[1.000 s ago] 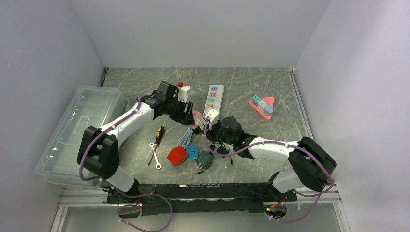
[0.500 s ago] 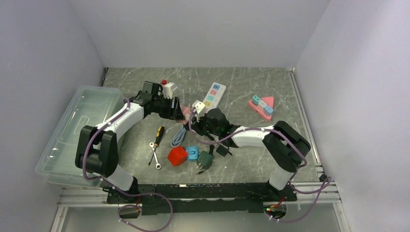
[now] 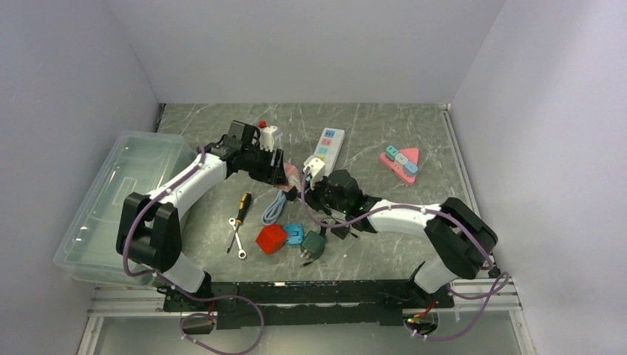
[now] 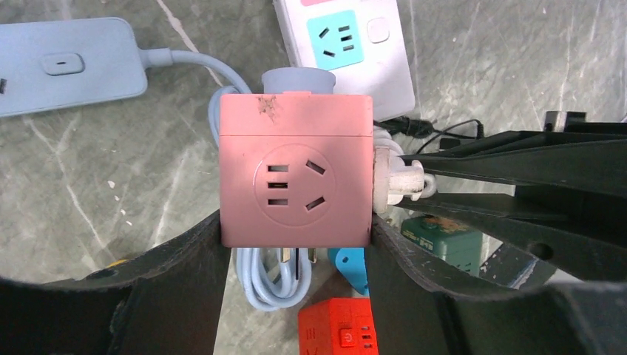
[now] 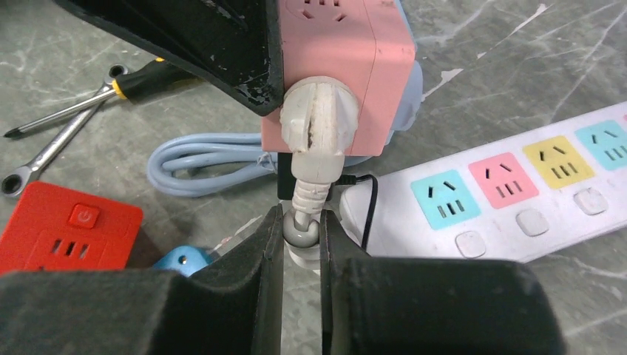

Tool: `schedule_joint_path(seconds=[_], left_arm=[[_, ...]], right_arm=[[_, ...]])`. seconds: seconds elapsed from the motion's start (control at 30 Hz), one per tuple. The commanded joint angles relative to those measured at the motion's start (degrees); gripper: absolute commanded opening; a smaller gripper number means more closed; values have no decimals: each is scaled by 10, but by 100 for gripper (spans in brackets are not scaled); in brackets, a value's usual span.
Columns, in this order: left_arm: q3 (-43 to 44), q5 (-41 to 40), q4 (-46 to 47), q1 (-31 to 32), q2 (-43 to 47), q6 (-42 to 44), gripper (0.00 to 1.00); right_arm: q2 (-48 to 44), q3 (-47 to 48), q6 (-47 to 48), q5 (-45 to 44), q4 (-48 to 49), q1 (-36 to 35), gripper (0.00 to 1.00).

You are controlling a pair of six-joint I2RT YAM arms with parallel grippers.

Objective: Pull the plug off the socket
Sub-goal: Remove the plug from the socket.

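Observation:
My left gripper is shut on a pink cube socket and holds it above the table. A white plug sits in the cube's right side. In the right wrist view the plug is seated in the pink cube. My right gripper is shut on the plug's grey cord end just below it. From the top view the left gripper and the right gripper meet at the cube, mid table.
A white power strip lies just behind the grippers. A coiled pale blue cable, a red cube, a blue piece and a green cube lie below them. There are also a screwdriver, a wrench, a pink triangular strip and a clear bin at the left.
Both grippers swung left together with the cube and plug, then came part of the way back right. The plug still sits in the cube.

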State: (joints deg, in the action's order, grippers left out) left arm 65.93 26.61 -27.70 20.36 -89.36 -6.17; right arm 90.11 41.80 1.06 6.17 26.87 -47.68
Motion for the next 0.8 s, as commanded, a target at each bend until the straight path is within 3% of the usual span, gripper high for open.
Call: schedule_joint_path(seconds=[0.0,0.2,0.47,0.77], left_arm=[[27,-136,-30,-3,-15,44,0],[24,-128,-23,8,-16,44,0],[5,56,39,-14,-6,-2,0],[-24,166,103,-45,27,-42,0]], right_arm=[[-85,-16,-10,-2,49,-2,0],[-89,-22,-10,-7,50,-2,0],[-8,6,-10,-4,38,-2,0],[92,69,-34,9,-2,-3,0]])
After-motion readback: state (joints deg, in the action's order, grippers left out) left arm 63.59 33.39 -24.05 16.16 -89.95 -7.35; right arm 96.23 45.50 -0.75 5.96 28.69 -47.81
